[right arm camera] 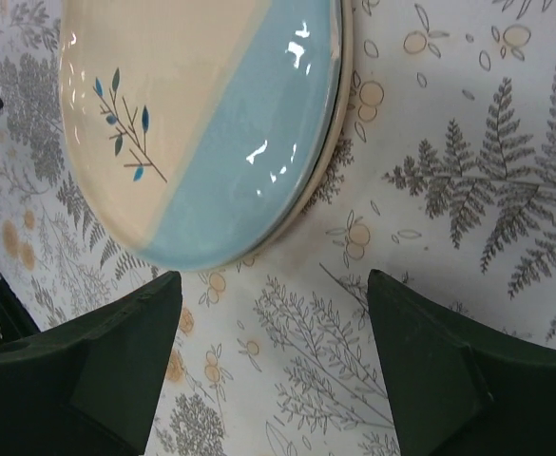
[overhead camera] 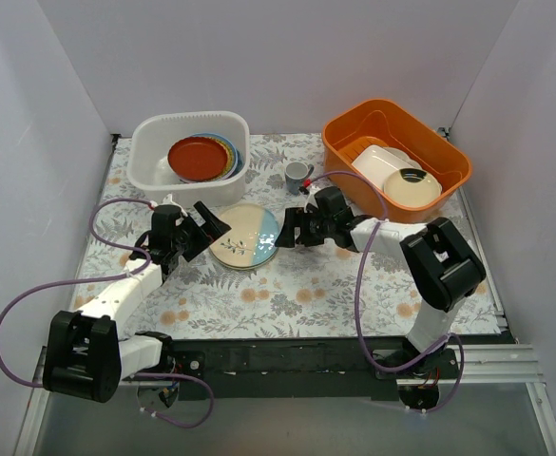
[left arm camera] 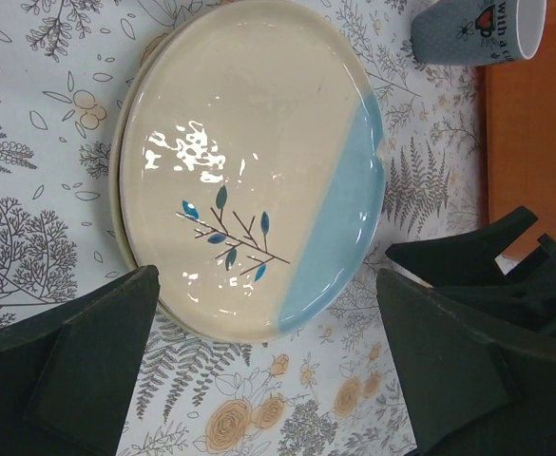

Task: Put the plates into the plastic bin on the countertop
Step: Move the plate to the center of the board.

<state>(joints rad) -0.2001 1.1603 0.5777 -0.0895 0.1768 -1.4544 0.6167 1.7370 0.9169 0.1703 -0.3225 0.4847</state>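
Left gripper (overhead camera: pixel 207 229): seen wide open, nothing held, set just beside the left edge of the cream-and-light-blue plate (overhead camera: pixel 244 236). Right gripper (overhead camera: pixel 291 228): fingers also seen apart and empty, just beside the plate's right edge. Only countertop (overhead camera: pixel 258 294) is seen between them in the right wrist view.

Plate located at centre of the top view, flat on the countertop, not yet lifted. A second rim (right arm camera: pixel 346 57) is noted under it in both wrist views, so a lower plate is judged likely.

Risks noted:
- Both grippers are aimed at one plate from opposite sides. A clash of fingers could be caused if both are advanced.
- Plate edge lies low and looks glazed. A finger could be slid over it, or the plate pushed along.
- Lower plate could be dragged, or taken up with the upper.
- Grey cup (overhead camera: pixel 297 175), near the right gripper, could be knocked.

Containers:
- Plastic bin (overhead camera: pixel 144 163), upper left of frame: red-orange plate (overhead camera: pixel 198 158) leant inside, further coloured rims (overhead camera: pixel 233 152) stacked behind it.
- Orange bin (overhead camera: pixel 352 135), upper right: white rectangular dish (overhead camera: pixel 380 160) and a round cream dish (overhead camera: pixel 412 188).
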